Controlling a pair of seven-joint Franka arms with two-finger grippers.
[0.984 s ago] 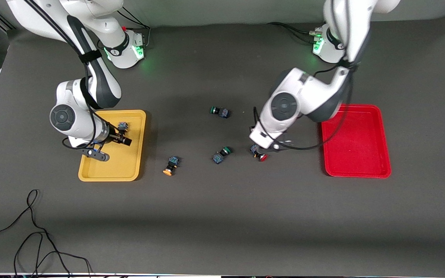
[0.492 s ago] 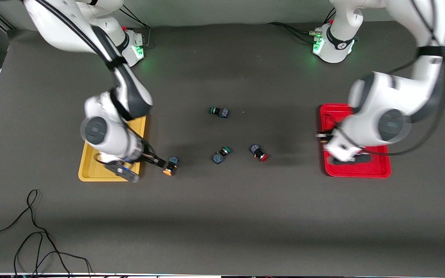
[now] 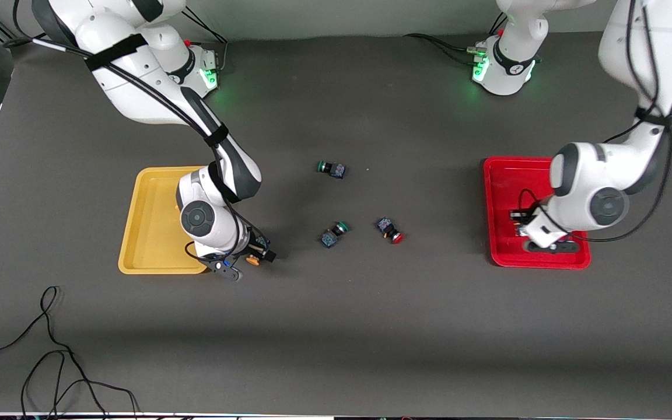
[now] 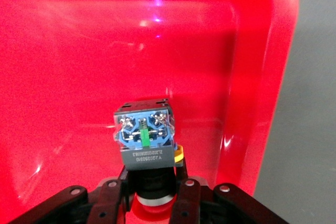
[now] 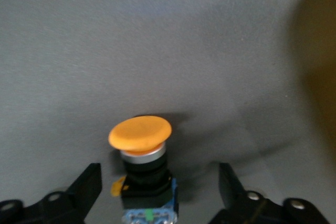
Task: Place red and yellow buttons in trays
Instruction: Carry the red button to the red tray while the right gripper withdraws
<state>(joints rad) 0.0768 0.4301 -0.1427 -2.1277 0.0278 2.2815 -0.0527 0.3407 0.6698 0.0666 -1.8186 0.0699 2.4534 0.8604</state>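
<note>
Fingers of the right gripper [image 5: 157, 195] are spread wide, one on each side of an orange-capped button [image 5: 140, 153] and clear of it; the button stands between them on the grey table [image 3: 336, 326]. In the front view the right gripper [image 3: 248, 255] is low at the table just beside the near corner of the yellow tray [image 3: 155, 219], on the side toward the left arm's end, with the orange cap [image 3: 252, 261] showing at its tip. The yellow tray's visible floor is bare where the arm does not cover it.

Fingers of the left gripper [image 4: 156, 190] are pinched on a button [image 4: 145, 140] at its neck, just under the blue-and-black contact block, which faces the wrist camera; the red cap shows between the fingers. The left gripper [image 3: 537, 233] is over the red tray [image 3: 502, 186], about midway between the tray's near and far ends. Whether the held button touches the tray floor cannot be determined.

Between the trays, three buttons lie on the table on their sides. A green-capped button [image 3: 334, 232] and a red-capped button [image 3: 390, 230] lie near each other, about level with the grippers. A second green-capped button [image 3: 331, 168] lies farther from the front camera, well apart from both. A loose black cable [image 3: 50, 350] lies on the table edge nearest the front camera, toward the right arm's end.
</note>
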